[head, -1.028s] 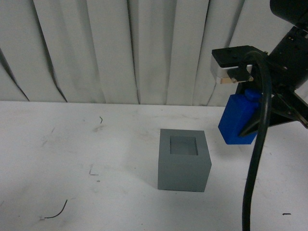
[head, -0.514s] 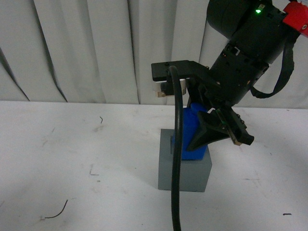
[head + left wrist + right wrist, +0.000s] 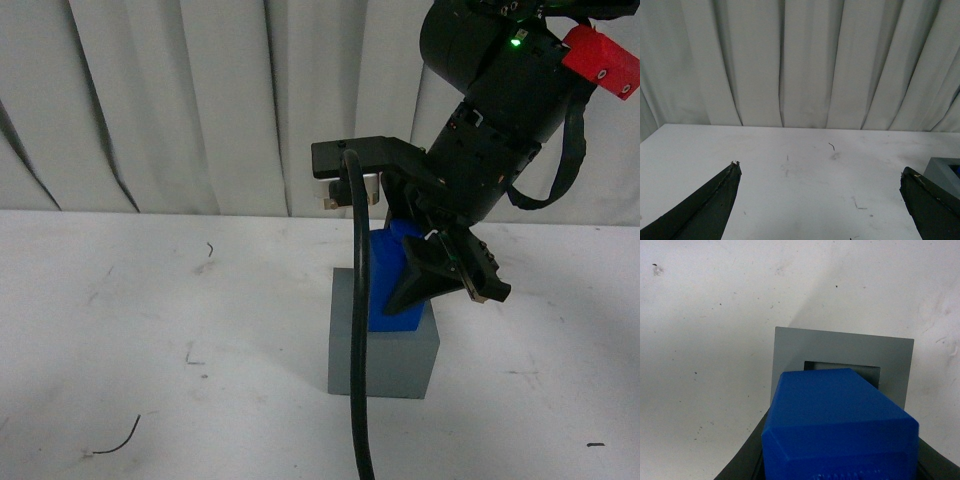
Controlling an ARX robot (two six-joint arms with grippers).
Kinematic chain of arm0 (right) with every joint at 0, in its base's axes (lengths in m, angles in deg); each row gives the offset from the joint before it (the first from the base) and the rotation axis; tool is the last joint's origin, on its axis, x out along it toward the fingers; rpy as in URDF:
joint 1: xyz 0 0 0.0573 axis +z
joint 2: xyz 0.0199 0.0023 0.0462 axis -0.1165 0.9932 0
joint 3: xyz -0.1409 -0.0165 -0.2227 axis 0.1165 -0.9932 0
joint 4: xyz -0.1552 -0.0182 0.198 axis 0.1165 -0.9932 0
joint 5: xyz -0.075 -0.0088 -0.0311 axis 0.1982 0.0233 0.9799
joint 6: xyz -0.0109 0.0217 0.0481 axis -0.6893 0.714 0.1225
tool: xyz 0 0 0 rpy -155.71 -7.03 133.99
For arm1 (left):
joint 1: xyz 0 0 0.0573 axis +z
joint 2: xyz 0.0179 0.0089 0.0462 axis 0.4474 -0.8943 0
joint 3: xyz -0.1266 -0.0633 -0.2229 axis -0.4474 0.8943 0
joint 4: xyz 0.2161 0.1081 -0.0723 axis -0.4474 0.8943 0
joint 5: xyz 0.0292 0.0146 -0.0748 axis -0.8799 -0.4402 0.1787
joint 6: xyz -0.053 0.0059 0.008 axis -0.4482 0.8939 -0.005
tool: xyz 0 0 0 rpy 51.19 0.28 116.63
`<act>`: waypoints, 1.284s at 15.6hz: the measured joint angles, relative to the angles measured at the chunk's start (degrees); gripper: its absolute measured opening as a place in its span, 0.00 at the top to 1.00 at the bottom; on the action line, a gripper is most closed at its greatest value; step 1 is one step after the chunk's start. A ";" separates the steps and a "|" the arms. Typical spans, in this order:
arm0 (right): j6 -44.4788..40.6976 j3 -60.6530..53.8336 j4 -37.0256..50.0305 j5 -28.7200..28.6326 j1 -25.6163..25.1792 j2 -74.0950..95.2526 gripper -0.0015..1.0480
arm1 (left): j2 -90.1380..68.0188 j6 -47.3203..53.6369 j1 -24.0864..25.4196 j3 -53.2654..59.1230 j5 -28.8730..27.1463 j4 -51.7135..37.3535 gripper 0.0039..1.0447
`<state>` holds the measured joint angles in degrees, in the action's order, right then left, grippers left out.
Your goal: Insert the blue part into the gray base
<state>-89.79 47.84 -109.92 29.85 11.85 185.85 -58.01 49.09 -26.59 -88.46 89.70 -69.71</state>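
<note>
Above the white table in the front view, the right arm's fingers clamp the bright blue matte block, now swung from beside the matte gray cube to over its top; in the left wrist view, the left arm's fingers gape wide, empty; in the right wrist view, the block overhangs the square recess, so lowering seems next.

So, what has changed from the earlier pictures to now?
The right gripper carried the blue part leftward, from beside the gray base to over its recess, holding the part throughout. Whether the part has entered the recess yet I cannot tell. The base did not move.
</note>
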 joint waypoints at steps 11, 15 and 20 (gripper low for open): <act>-0.33 2.43 1.77 0.61 -0.15 1.97 0.56 | 0.00 0.00 0.00 0.00 0.00 0.02 0.06; 1.20 2.32 1.49 1.75 0.33 1.99 0.56 | 0.00 0.00 0.00 0.00 0.00 0.00 0.06; 3.43 0.68 2.10 3.23 0.66 1.75 0.56 | 0.00 0.00 0.00 0.00 0.00 0.00 0.06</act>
<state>-86.36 48.52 -107.82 33.09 12.51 187.60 -58.01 49.09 -26.59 -88.46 89.70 -69.71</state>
